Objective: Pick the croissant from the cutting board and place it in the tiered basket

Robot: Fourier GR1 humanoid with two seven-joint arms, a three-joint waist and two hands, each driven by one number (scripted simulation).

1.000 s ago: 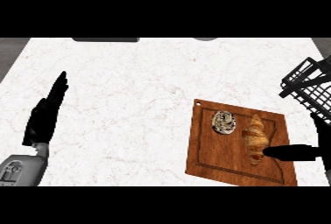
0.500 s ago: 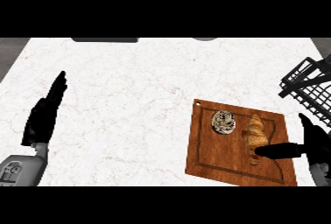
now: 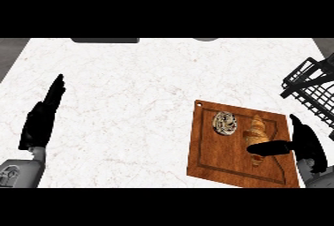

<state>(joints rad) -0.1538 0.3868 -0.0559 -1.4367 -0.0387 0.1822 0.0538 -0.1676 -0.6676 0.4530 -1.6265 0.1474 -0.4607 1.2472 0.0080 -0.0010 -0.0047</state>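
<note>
A golden croissant (image 3: 256, 131) lies lengthwise on the right half of the wooden cutting board (image 3: 215, 159). My right hand (image 3: 305, 142) stands just right of it at the board's right edge, open, fingers straight and pointing away. Its thumb (image 3: 270, 148) reaches left across the croissant's near end and hides that part. The black wire tiered basket (image 3: 314, 86) stands at the far right, beyond the board. My left hand (image 3: 42, 115) rests open at the left side of the counter, fingers up.
A round patterned pastry (image 3: 225, 122) lies on the board just left of the croissant. The white marble counter (image 3: 130, 97) stretches between the two hands. Two grey objects (image 3: 104, 40) sit at the far edge.
My right hand has come in from the right edge towards the croissant, and more of its fingers show. Its thumb now lies over the croissant's near end. The left hand has not moved.
</note>
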